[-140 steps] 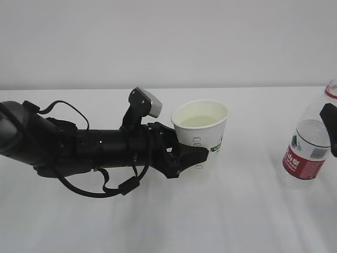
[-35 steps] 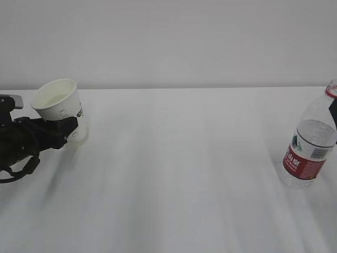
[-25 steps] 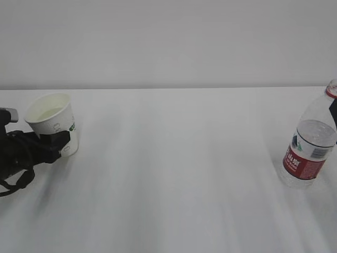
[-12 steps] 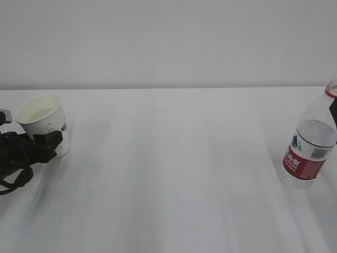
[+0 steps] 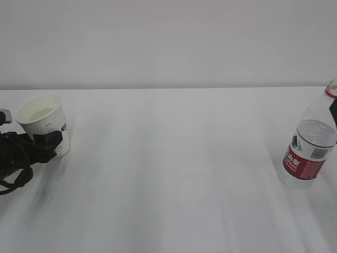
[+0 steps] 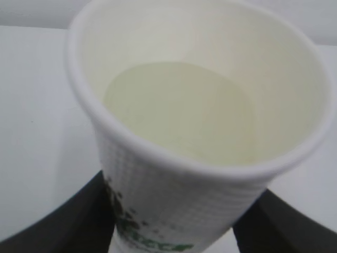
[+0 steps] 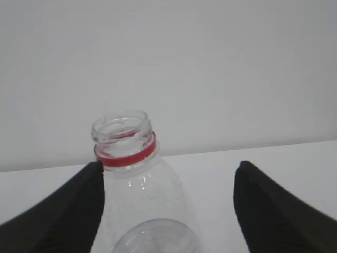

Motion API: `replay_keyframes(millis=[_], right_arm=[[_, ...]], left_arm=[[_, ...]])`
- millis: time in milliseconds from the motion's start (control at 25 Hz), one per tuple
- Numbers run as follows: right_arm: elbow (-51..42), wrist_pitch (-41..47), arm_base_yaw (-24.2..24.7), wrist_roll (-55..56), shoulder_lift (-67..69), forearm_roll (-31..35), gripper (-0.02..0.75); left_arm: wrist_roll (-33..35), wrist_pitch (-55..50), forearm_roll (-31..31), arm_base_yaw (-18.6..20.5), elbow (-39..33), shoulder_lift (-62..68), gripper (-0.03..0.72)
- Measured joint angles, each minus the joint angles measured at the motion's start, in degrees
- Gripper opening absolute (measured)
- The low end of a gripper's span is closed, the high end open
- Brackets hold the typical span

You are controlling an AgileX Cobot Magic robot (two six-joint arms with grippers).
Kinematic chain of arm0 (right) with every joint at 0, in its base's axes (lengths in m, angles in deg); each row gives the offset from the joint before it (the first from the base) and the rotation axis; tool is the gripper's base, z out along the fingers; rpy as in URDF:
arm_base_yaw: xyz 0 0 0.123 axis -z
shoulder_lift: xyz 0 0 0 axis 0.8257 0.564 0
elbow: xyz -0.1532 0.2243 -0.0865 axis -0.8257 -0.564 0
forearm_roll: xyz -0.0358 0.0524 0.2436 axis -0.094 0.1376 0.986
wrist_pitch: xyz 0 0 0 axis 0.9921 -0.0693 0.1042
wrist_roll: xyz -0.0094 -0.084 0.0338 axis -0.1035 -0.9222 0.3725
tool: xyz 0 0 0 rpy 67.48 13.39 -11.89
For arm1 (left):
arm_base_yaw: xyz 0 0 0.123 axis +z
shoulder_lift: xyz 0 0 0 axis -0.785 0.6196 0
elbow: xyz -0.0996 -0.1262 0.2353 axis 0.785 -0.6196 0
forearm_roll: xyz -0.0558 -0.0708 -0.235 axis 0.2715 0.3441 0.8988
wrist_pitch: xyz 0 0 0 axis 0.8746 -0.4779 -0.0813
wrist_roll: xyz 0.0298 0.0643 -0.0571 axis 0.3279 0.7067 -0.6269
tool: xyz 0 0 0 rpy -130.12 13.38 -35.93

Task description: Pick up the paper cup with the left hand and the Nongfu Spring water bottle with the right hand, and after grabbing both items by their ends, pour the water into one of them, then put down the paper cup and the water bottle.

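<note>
A plain white tabletop (image 5: 174,174) filled the lower part of the exterior view, smooth and matte, with faint soft streaks of shadow. Behind it rose a bare, pale grey-white wall (image 5: 168,42), meeting the table along a straight horizontal edge. Light was even and diffuse.

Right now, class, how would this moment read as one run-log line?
paper cup: holds water, gripped by left gripper | bottle: upright, uncapped, on table | right gripper: open, one finger touching the bottle

Left tool (image 5: 50,143) clamped low at far left; right tool (image 7: 168,211) spread wide.
</note>
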Motion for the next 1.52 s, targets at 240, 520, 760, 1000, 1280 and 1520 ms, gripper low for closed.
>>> replay_keyframes(millis=[240,520,760,1000,1280,1520], right_arm=[[0.0,0.0,0.0,0.0,0.0,0.0,0.576],[0.0,0.0,0.0,0.0,0.0,0.0,0.576],[0.0,0.0,0.0,0.0,0.0,0.0,0.576],[0.0,0.0,0.0,0.0,0.0,0.0,0.576],[0.0,0.0,0.0,0.0,0.0,0.0,0.576],[0.0,0.0,0.0,0.0,0.0,0.0,0.576]], left_arm=[[0.0,0.0,0.0,0.0,0.0,0.0,0.465],[0.0,0.1,0.0,0.0,-0.3,0.0,0.477],[0.1,0.7,0.0,0.0,-1.5,-0.3,0.486],[0.1,0.8,0.2,0.0,-1.6,-0.3,0.544],[0.2,1.1,0.3,0.0,-1.8,-0.3,0.581],[0.2,1.1,1.0,0.0,-1.8,-0.3,0.585]])
